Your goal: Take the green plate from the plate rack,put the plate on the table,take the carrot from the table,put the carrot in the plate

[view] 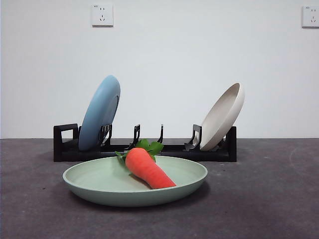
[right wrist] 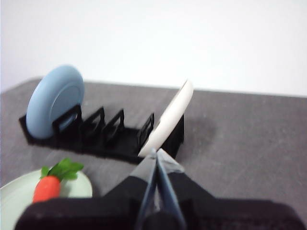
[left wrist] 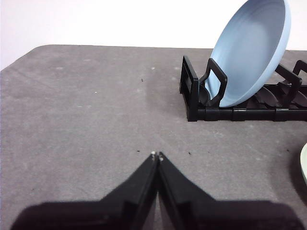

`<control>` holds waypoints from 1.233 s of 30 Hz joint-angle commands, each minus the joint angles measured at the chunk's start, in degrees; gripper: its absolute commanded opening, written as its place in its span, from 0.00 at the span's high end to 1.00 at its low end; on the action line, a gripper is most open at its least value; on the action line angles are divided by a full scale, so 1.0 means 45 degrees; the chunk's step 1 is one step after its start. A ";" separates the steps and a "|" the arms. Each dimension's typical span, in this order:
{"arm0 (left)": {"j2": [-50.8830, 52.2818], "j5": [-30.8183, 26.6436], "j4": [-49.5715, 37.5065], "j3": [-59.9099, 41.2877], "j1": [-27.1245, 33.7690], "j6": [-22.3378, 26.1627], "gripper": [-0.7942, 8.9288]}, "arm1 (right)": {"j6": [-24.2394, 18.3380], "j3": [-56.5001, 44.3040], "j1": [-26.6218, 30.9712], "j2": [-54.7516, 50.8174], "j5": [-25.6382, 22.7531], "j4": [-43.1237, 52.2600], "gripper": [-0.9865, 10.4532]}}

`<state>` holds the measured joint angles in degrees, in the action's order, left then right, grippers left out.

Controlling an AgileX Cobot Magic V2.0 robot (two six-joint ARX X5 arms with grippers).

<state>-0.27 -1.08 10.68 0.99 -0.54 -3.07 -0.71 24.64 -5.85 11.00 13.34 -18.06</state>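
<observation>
The green plate (view: 99,181) lies flat on the table (view: 269,199) in front of the plate rack (view: 144,149). The carrot (view: 147,168) lies in the plate, leaves toward the rack. The right wrist view shows the plate (right wrist: 14,194) and carrot (right wrist: 46,188) too, with the rack (right wrist: 100,134) behind. My right gripper (right wrist: 156,152) is shut and empty, held back from the rack and plate. My left gripper (left wrist: 157,155) is shut and empty over bare table, off the rack's handle end (left wrist: 192,91). A sliver of the green plate (left wrist: 304,165) shows in the left wrist view. Neither gripper shows in the front view.
A light blue plate (view: 99,113) leans in the rack's left slot and a cream-white plate (view: 223,117) leans at its right end. The middle slots hold nothing. A white wall with two sockets (view: 102,15) stands behind the table.
</observation>
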 commanded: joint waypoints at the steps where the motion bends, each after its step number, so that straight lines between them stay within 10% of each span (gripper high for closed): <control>1: 0.0034 -0.0015 -0.0063 -0.0185 0.0034 -0.0078 0.92 | 0.0627 -0.1943 0.0039 -0.0821 0.0010 0.1530 0.91; 37: 0.0034 -0.0019 -0.0068 -0.0185 0.0034 -0.0078 0.92 | 0.1690 -0.5406 0.0034 -0.2424 -0.0379 0.1914 0.91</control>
<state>-0.27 -1.10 10.68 0.97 -0.54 -3.07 6.26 1.06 -5.69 0.25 11.79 -9.13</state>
